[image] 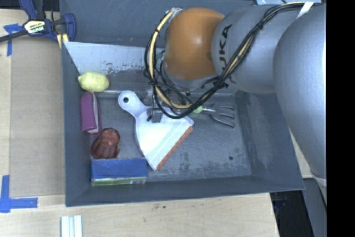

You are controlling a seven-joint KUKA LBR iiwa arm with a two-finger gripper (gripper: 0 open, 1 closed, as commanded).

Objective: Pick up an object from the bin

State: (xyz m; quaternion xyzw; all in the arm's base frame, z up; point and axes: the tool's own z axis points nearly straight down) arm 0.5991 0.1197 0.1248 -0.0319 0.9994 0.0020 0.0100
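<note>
**In the middle of the bin: gripper right down on the white dustpan**

In the middle of the bin we've got the gripper down at the dustpan, right where its round-ended handle meets the wide white blade. The arm's orange cover and cables sit over most of it, so we honestly can't tell how far open it is or whether it has hold of anything. The dustpan lies flat, handle pointing up-left, with a brownish strip along its right edge. Most of the blade spreads out below the gripper.

Rest of the bin: along the left wall we see a lemon at the top and a purple block just below it. Next comes a dark red lump, and a blue sponge sits in the near-left corner, close to the dustpan's lower tip. A metal fork lies just right of the gripper.
</note>
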